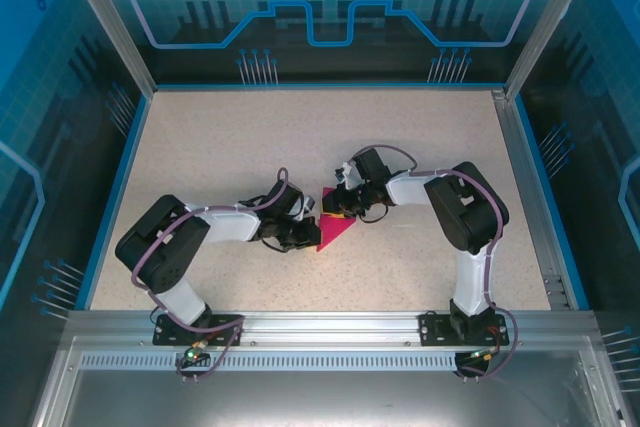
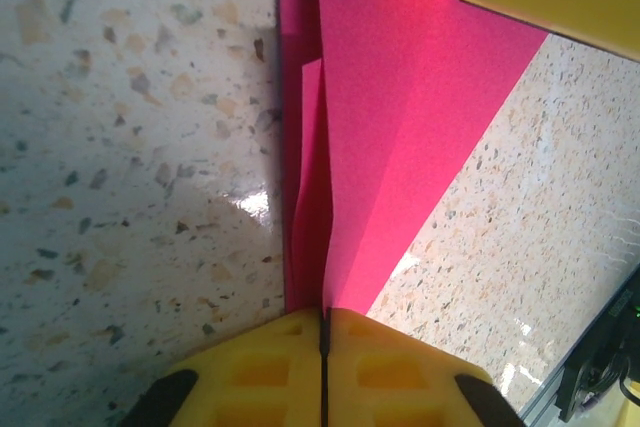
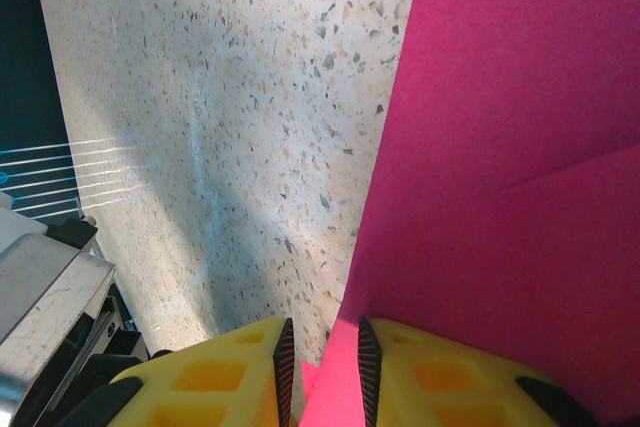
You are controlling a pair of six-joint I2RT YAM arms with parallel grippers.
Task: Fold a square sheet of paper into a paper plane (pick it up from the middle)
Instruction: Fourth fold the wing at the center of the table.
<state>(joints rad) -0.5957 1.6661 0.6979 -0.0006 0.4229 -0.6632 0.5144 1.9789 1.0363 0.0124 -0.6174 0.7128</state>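
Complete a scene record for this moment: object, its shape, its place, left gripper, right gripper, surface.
object: paper plane, magenta-pink
shape: triangular from above, with creased, overlapping layers
place: near the middle of the table
left gripper: shut on the paper plane's folded edge
right gripper: jaws slightly apart with the paper's edge between them; whether they pinch it cannot be told
surface: pale speckled tabletop

Speckled beige table top (image 1: 250,147) framed by blue circuit-printed walls (image 1: 330,7), an aluminium rail (image 1: 330,325) along its near edge
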